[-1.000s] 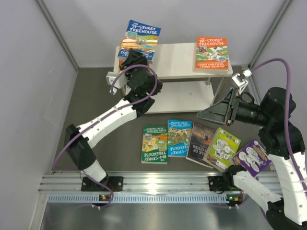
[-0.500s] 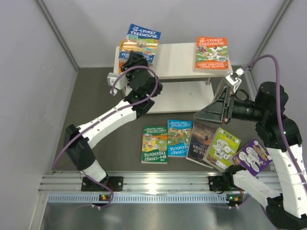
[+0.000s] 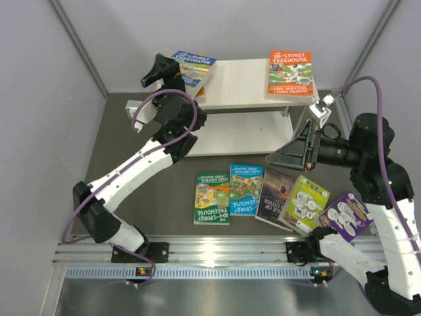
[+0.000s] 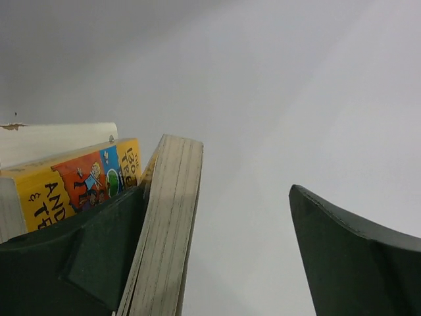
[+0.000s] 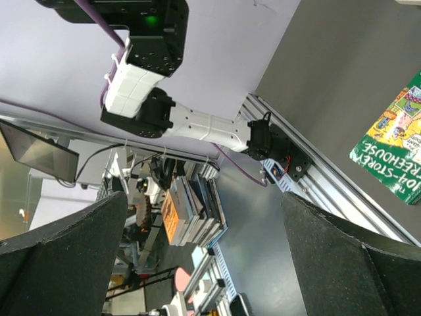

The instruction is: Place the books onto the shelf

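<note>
Left gripper point(image 4: 217, 194) now gapes open, drawn back left, blue book point(image 3: 192, 66) tilted at shelf point(image 3: 243, 89) end against one finger, so withdrawing may topple it.

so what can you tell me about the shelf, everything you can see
The shelf is a small two-tier unit: two pale, whitewashed-looking wooden boards on slim metal legs. It stands upright on the dark table, near the back wall. On its top board an orange book lies flat at the right end, and a blue book sits tilted at the left end, overhanging the corner. The open left gripper is beside that end; I cannot tell whether it touches the shelf.
</note>
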Robot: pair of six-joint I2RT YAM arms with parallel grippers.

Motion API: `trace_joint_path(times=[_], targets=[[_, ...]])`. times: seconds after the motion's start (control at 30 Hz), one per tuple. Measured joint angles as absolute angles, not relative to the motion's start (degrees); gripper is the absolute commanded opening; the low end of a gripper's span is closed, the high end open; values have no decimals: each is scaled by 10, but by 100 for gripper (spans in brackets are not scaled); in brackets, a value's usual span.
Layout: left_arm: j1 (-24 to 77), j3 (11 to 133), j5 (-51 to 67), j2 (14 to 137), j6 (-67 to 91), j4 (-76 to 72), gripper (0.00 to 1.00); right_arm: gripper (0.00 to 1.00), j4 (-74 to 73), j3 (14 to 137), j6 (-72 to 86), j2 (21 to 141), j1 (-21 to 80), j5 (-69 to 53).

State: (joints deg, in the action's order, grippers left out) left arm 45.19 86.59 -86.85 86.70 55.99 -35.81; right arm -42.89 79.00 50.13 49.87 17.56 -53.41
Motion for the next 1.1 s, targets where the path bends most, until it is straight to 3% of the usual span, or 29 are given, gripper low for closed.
trace_joint_path(times=[0.33,0.7,0.77,0.83,0.9,0.93,0.97,1.03,1.1], targets=[[450,866,-868,841,465,-352,99,100,-420,753,514,485,175,-497],[449,870,-796,732,495,-161,99,100,-294,736,584,530,175,-446],[447,870,-786,726,496,-140,98,96,-253,738,602,554,175,-436],[446,870,-780,727,497,-120,81,91,-216,750,618,585,178,-423],[446,870,-771,733,498,-102,59,80,-182,771,632,625,189,-404],[445,870,-767,737,498,-94,33,76,-169,783,637,643,197,-398],[445,870,-763,741,499,-88,23,70,-158,801,641,667,208,-387],[444,876,-752,753,495,-72,5,69,-140,839,648,710,228,-373],[444,885,-739,764,496,-60,0,69,-122,873,658,750,243,-362]])
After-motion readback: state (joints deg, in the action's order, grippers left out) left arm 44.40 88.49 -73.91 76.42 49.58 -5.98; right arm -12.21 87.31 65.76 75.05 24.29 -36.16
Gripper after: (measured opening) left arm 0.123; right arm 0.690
